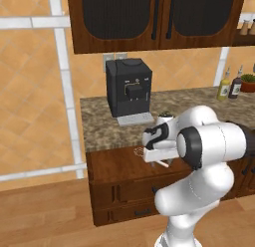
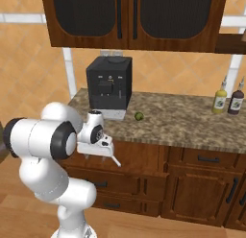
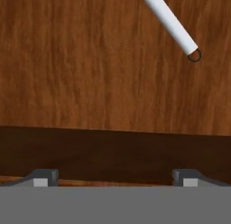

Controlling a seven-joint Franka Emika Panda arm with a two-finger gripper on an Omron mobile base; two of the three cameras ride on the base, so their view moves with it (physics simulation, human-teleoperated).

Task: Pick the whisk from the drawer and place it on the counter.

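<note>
The claw (image 3: 115, 179) has its jaws spread wide and grasps nothing; its two dark tips stand at the bottom of the hand view, above the drawer (image 3: 81, 74). The whisk (image 3: 172, 23) lies on the flat wooden bottom, in the upper right of that frame, apart from the tips, handle end with a small ring toward the claw. It looks light, stiff at the handle, springy and delicate at the wire head. I judge the smooth pale handle the best place to take, near its middle, though it may slip. The counter (image 1: 99, 122) is behind the drawer.
</note>
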